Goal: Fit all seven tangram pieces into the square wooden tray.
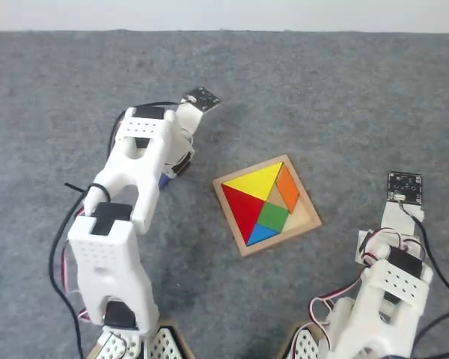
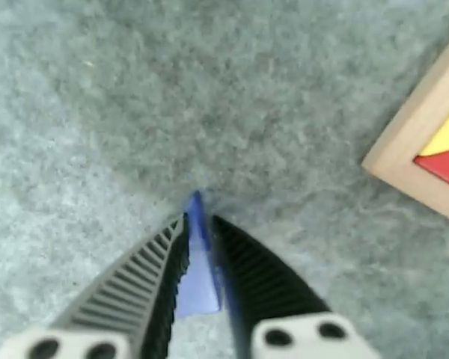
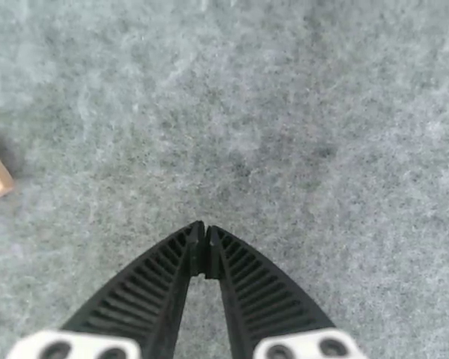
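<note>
One tray [image 1: 305, 217]; left claw [image 2: 198, 218] pinches one blue piece [image 2: 199, 288].

In the left wrist view, the blue piece [image 2: 200, 292] is covered on both sides by the fingers [image 2: 150, 277] of the left gripper [image 2: 200, 219], so its full shape cannot be told. The tray [image 2: 408, 146] is cut off there by the picture's edge, and one corner is seen. In the high view, the blue piece is hidden almost wholly under the left arm [image 1: 131, 179]. It cannot be told whether the pale area between the orange piece [image 1: 287, 187] and the green piece [image 1: 272, 216] is a piece or bare wood.
</note>
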{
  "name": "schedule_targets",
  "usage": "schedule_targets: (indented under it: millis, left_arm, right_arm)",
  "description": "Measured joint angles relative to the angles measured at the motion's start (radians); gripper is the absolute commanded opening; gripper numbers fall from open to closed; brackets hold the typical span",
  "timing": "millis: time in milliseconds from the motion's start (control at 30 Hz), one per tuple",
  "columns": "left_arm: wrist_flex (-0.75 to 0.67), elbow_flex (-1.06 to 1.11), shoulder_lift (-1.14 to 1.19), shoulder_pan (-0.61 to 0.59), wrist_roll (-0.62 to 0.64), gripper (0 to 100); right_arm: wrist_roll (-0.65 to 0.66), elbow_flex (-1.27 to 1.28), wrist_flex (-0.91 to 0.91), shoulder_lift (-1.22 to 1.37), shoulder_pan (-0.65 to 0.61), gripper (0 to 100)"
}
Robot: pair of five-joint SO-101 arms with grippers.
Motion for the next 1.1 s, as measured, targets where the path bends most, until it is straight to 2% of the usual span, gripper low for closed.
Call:
schedule_targets:
  millis: [400, 733, 833, 1100]
  left_arm:
    - [0.052, 0.012, -0.120, -0.184, -0.146, 18]
    - [0.000, 0.157, -0.121, -0.183, -0.193, 18]
    - [-0.017, 0.160, -0.115, -0.183, -0.196, 22]
    - [0.003, -0.025, 0.052, -0.176, -0.203, 23]
  right_arm:
    - [0.000, 0.000, 0.000, 0.000, 0.000, 0.9]
    - [0.000, 0.000, 0.000, 0.000, 0.000, 0.9]
    - [0.000, 0.000, 0.000, 0.000, 0.000, 0.9]
    - [0.000, 0.000, 0.000, 0.000, 0.000, 0.9]
